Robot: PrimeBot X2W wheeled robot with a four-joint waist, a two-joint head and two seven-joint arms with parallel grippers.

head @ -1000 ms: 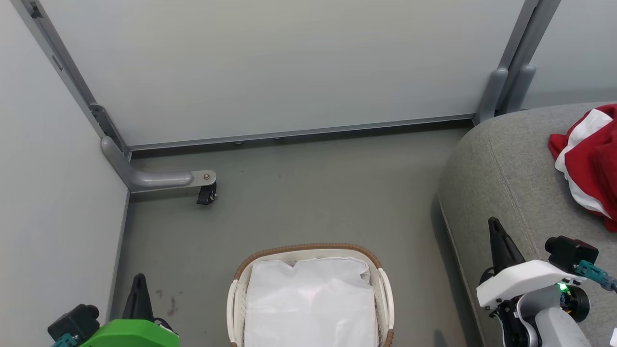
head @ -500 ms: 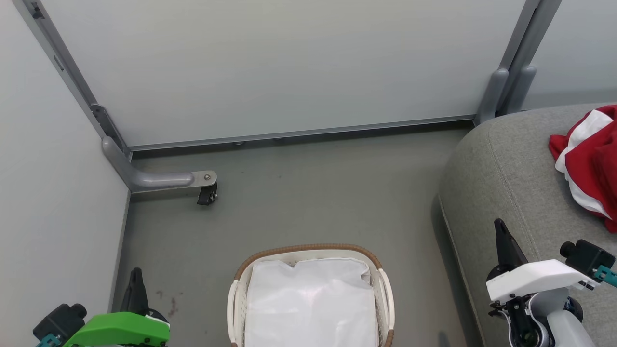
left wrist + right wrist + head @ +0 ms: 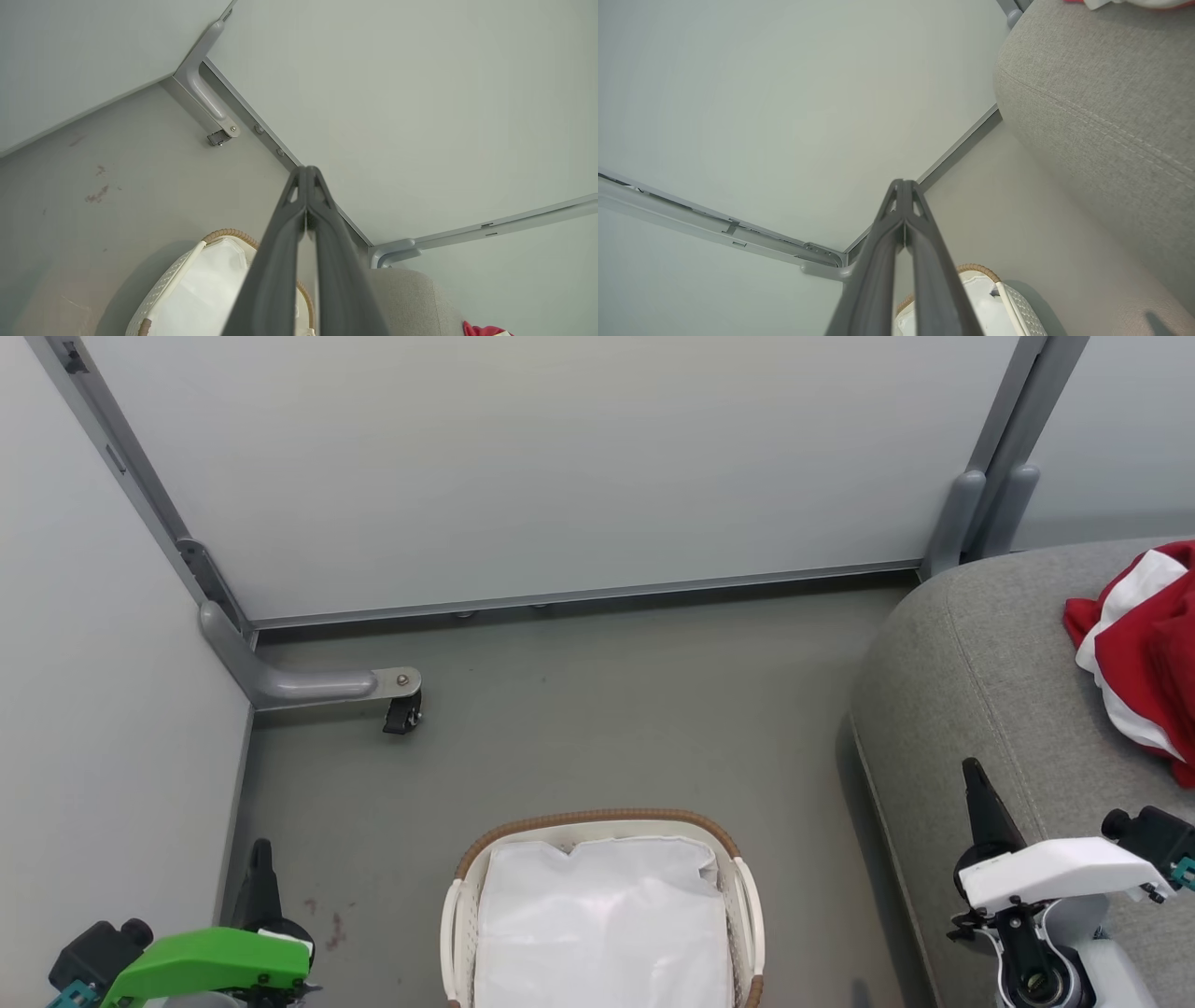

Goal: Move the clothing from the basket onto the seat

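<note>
The red and white clothing (image 3: 1144, 653) lies bunched on the grey seat (image 3: 980, 663) at the right edge of the head view; a red scrap of the clothing (image 3: 486, 330) shows in the left wrist view. The white basket (image 3: 602, 826) with a brown rim stands on the floor at bottom centre, holding only its white liner (image 3: 602, 924). My left gripper (image 3: 261, 854) is shut and empty at lower left of the basket. Over the seat's front edge my right gripper (image 3: 976, 775) is shut with nothing in it. Both wrist views show the fingers (image 3: 306, 175) (image 3: 903, 186) pressed together.
Pale partition walls close the corner behind and to the left, with a grey bracket foot and black caster (image 3: 401, 714) on the floor. Another grey post (image 3: 971, 518) stands by the seat's back corner. Grey floor (image 3: 607, 709) lies between basket and wall.
The left arm has edged up in the head view, the right one sliding slightly right. The grippers stay shut. Basket and clothing have not moved.
</note>
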